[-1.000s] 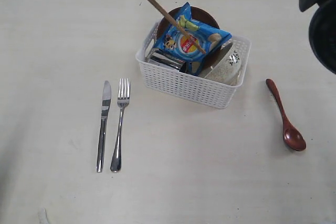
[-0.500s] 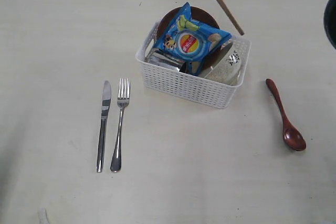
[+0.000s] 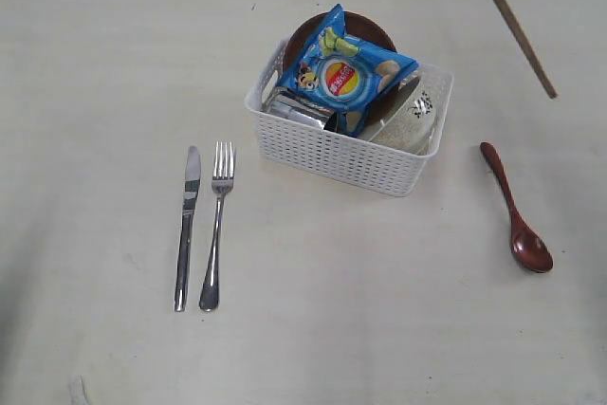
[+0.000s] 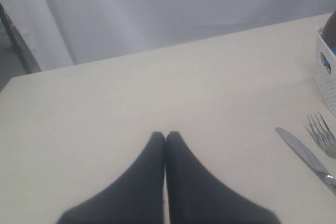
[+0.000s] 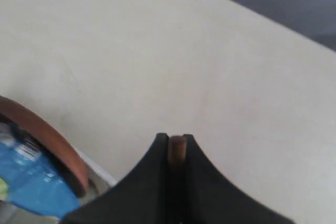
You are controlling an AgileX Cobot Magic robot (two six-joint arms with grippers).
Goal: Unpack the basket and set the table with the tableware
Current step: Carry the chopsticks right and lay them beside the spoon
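Note:
The white basket (image 3: pixel 332 154) stands mid-table holding a blue chip bag (image 3: pixel 343 71), the reddish-brown plate (image 3: pixel 365 26), a steel cup (image 3: pixel 296 109) and the pale bowl (image 3: pixel 413 120). Brown chopsticks (image 3: pixel 512 21) hang slanted in the air to the right of the basket, above the table. My right gripper (image 5: pixel 176 141) is shut on their end; the gripper itself is out of the exterior view. The knife (image 3: pixel 187 227) and fork (image 3: pixel 217 223) lie side by side at the left, the dark red spoon (image 3: pixel 516 211) at the right. My left gripper (image 4: pixel 165 136) is shut, empty, over bare table.
The plate's rim (image 5: pixel 52 140) and the chip bag (image 5: pixel 31 182) show beside my right gripper. In the left wrist view the knife (image 4: pixel 307 156), fork (image 4: pixel 323 132) and a basket corner (image 4: pixel 326 74) lie off to one side. A grey curtain runs behind the table's far edge.
The chopsticks have risen out of the basket and travelled right, from over the chip bag to the air right of the basket. The right arm has left the exterior view.

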